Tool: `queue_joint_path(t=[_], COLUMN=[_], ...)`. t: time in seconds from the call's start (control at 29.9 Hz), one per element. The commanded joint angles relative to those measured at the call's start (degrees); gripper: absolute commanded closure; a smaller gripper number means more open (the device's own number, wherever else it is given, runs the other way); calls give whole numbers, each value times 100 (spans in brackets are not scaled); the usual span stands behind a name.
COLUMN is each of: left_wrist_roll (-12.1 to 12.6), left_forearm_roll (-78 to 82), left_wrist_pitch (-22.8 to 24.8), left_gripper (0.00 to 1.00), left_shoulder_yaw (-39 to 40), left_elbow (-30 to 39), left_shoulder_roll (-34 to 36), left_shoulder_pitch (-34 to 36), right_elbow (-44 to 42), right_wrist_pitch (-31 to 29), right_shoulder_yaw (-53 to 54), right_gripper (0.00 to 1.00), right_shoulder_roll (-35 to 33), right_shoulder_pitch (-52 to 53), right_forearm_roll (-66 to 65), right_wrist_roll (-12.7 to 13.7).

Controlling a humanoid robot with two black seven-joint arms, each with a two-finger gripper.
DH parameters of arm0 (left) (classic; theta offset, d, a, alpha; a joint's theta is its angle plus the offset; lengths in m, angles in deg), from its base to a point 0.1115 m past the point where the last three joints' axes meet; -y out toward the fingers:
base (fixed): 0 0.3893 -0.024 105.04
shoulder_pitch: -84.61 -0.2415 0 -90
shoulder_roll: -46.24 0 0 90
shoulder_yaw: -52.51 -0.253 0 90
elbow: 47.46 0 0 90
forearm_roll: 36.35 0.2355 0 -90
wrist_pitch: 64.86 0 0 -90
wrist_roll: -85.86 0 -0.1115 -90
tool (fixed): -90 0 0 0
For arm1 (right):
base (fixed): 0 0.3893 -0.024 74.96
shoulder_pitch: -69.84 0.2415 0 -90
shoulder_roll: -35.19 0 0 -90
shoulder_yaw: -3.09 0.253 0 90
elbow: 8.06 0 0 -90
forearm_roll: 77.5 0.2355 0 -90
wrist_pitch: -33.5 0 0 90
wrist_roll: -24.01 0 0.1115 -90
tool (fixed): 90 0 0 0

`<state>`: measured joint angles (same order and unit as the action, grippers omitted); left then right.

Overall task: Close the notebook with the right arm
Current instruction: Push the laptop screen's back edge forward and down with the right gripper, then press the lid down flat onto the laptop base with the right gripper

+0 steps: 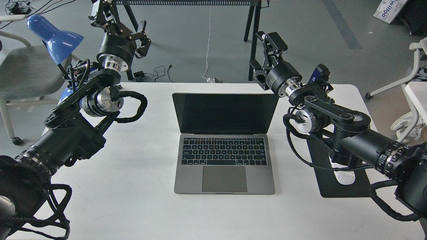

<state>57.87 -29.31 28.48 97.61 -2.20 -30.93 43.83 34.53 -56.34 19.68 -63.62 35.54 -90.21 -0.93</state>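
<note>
At the centre of the frame, the slim space-grey metal notebook [224, 143] stands open on the white table [140, 206], its black screen raised and facing the camera.
Just above the screen's upper right corner, the black two-finger right gripper [259, 53] hangs above the far table edge, fingers spread apart and holding nothing, not touching the lid. To close it well, I judge the gripper should go behind the lid's top edge and push it forward and down in an arc, slowing before it meets the keys. Lower right, a black rectangular mouse pad [343, 186] lies under the right arm [347, 133]. In the upper left, the left gripper [141, 36] is empty and open, near a blue desk lamp [55, 38].
</note>
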Motion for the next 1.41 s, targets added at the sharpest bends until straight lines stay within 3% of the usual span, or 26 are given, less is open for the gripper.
queue_joint_path(t=[0.0, 0.33, 0.87, 1.37], left_wrist_roll=[0, 0, 0, 0], left_forearm_roll=[0, 0, 0, 0], left_wrist_pitch=[-1, -1, -1, -9], left_gripper=[0, 0, 0, 0], left_shoulder_yaw=[-1, 8, 8, 8], left_elbow=[0, 0, 0, 0], left_shoulder_roll=[0, 0, 0, -9], left_shoulder_pitch=[0, 0, 0, 0], right_elbow=[188, 917, 2623, 2711], right_wrist_pitch=[27, 80, 159, 186], right_shoulder_yaw=[-323, -367, -367, -376], right_gripper=[0, 0, 0, 0], right_shoulder_roll=[3, -410, -1754, -1606], right_shoulder_pitch=[2, -235, -779, -1738], right_forearm_roll=[14, 14, 75, -13], right_wrist_roll=[15, 15, 24, -3])
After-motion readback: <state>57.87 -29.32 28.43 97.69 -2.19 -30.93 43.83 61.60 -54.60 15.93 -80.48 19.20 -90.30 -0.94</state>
